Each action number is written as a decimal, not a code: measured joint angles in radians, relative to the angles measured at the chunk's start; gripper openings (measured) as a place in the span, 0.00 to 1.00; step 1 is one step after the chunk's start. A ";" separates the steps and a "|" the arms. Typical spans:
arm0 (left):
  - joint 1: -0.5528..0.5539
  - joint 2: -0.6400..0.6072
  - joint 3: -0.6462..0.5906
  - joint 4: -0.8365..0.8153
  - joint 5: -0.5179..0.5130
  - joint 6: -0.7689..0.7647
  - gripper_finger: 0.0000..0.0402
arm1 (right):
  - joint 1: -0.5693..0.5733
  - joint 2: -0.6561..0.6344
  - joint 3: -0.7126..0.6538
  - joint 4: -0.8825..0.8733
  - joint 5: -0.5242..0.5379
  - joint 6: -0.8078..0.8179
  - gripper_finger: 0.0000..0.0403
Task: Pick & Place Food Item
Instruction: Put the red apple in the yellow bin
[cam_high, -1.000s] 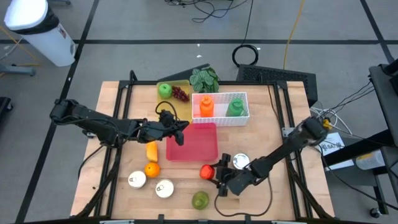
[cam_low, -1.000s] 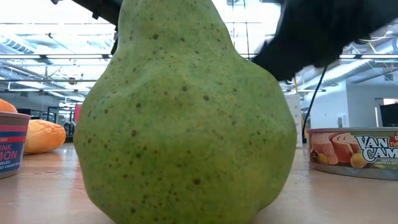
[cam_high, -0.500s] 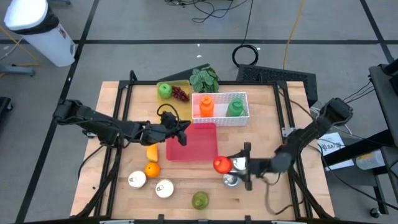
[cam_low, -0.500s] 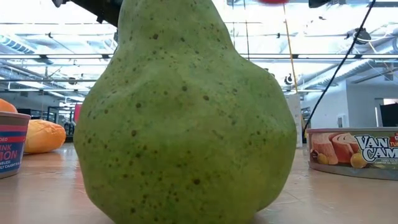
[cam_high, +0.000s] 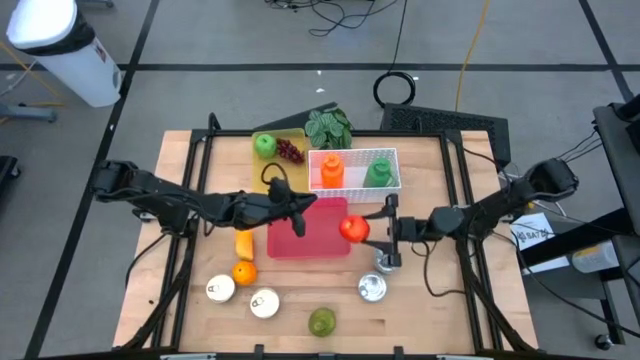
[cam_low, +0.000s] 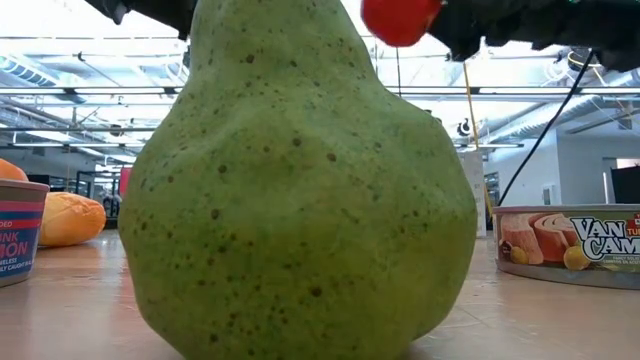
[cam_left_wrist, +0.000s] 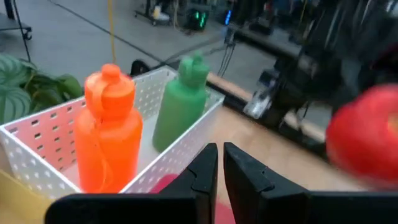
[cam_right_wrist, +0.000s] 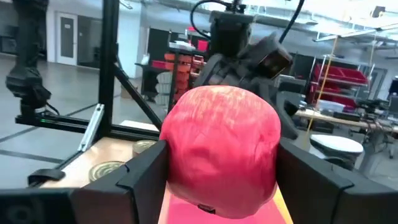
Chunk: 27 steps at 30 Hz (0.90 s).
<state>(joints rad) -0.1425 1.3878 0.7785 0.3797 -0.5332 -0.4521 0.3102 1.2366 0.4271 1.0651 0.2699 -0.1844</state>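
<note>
A red apple (cam_high: 350, 228) hangs above the right edge of the red tray (cam_high: 300, 245), with my right gripper (cam_high: 360, 228) shut on it. It fills the right wrist view (cam_right_wrist: 221, 149) and shows at the top of the low view (cam_low: 400, 20). My left gripper (cam_high: 306, 207) hovers shut over the tray's far part with nothing between its fingers (cam_left_wrist: 205, 171). A green pear (cam_high: 321, 321) stands near the table's front edge and blocks most of the low view (cam_low: 300, 190). My right gripper pinches the apple between its two fingers, one finger (cam_right_wrist: 146, 171) on each of two opposite sides (cam_right_wrist: 177, 162). The fingers lie about level and reach in from the table's right side. The apple is lifted clear, above the tray's right edge.
A white basket (cam_high: 390, 190) holding an orange bottle (cam_high: 332, 170) and a green bottle (cam_high: 378, 172) stands just beyond the tray. A green apple (cam_high: 264, 145), grapes and a leafy plant sit at the far edge. An orange (cam_high: 244, 272) and cans (cam_high: 372, 288) lie toward the near edge.
My right gripper has carried the apple up from beside the cans near the front and toward the table's far edge, to the tray's right edge. It has swung round and now points level toward the left. The left gripper has crept slightly right.
</note>
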 joint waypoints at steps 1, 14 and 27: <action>0.004 0.007 -0.001 -0.006 0.006 0.015 0.09 | -0.020 0.000 0.000 -0.004 -0.013 0.005 0.62; 0.020 0.018 -0.001 0.000 0.094 -0.048 0.10 | -0.173 -0.002 0.002 -0.005 -0.220 0.064 0.62; -0.046 0.055 0.000 0.139 0.482 0.149 0.60 | -0.119 0.103 0.035 -0.057 -0.272 0.166 0.62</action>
<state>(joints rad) -0.1888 1.4423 0.7788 0.5187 -0.0513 -0.3032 0.1913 1.3393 0.4625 1.0081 -0.0018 -0.0187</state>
